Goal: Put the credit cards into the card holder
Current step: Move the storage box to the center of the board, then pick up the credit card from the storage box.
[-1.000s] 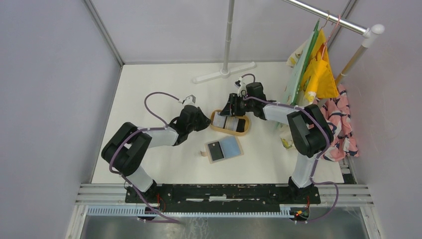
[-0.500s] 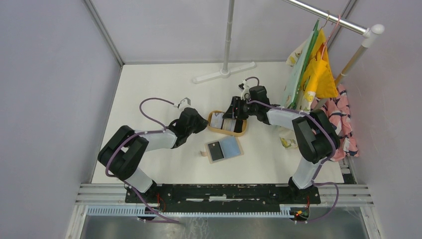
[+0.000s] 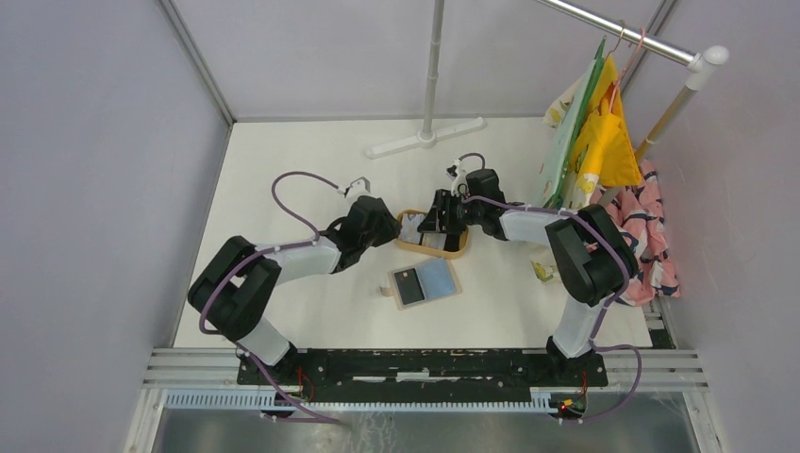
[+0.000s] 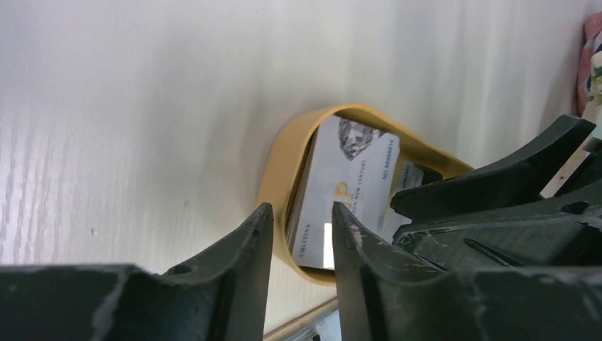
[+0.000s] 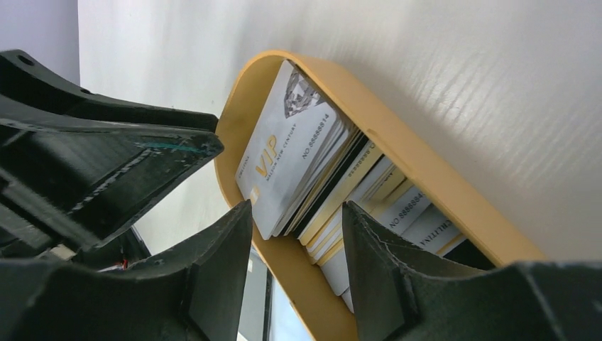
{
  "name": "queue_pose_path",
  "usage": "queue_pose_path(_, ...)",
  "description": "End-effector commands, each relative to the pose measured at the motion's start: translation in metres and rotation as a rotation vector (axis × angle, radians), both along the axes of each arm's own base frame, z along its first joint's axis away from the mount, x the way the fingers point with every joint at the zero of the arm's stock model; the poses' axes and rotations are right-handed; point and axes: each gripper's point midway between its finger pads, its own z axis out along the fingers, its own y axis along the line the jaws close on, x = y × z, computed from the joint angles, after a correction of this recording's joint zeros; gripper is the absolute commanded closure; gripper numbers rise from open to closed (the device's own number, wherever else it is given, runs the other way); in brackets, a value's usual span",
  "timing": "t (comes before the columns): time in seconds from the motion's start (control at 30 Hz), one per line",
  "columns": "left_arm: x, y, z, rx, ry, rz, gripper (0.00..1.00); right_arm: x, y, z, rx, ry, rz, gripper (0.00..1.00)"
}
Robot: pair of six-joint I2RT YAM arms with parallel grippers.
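Tray [image 3: 460, 248] access tight: left gripper [image 3: 396, 228], right gripper [image 3: 430, 225] sit at opposite ends. Tabletop [image 3: 283, 170] left side open. Stand base [image 3: 426, 140] blocks far edge, hung cloths [image 3: 604, 142] crowd right edge.

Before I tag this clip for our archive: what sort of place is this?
Likely a robotics test cell: plain grey panel walls, a left arm and right arm bolted to a rail at the white table's edge, and staged props, a tray of credit cards and a garment rack.

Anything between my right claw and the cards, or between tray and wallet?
Nothing visible. The right claw faces the stacked plastic cards in the oval wooden tray; the left claw crowds its left end. Bare table leads to the open tan wallet.
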Motion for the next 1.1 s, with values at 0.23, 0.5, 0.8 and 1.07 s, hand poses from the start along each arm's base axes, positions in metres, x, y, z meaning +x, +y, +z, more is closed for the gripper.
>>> queue_pose_path(0.23,0.031,-0.006,0.015,0.353,-0.055,-0.295,0.50,0.017,-0.004,0.010,0.010,-0.053,-0.006,0.45)
queue_pose_path(0.5,0.037,-0.006,0.006,0.473,-0.018,-0.388,0.55,0.017,-0.003,0.010,0.016,-0.048,0.004,0.45)
queue_pose_path(0.8,0.043,-0.013,-0.006,0.455,0.028,-0.370,0.87,0.017,0.001,0.018,0.033,-0.069,0.029,0.45)
queue_pose_path(1.07,0.033,-0.004,-0.008,0.337,0.069,-0.179,0.98,0.016,0.004,0.022,0.058,-0.059,0.032,0.45)
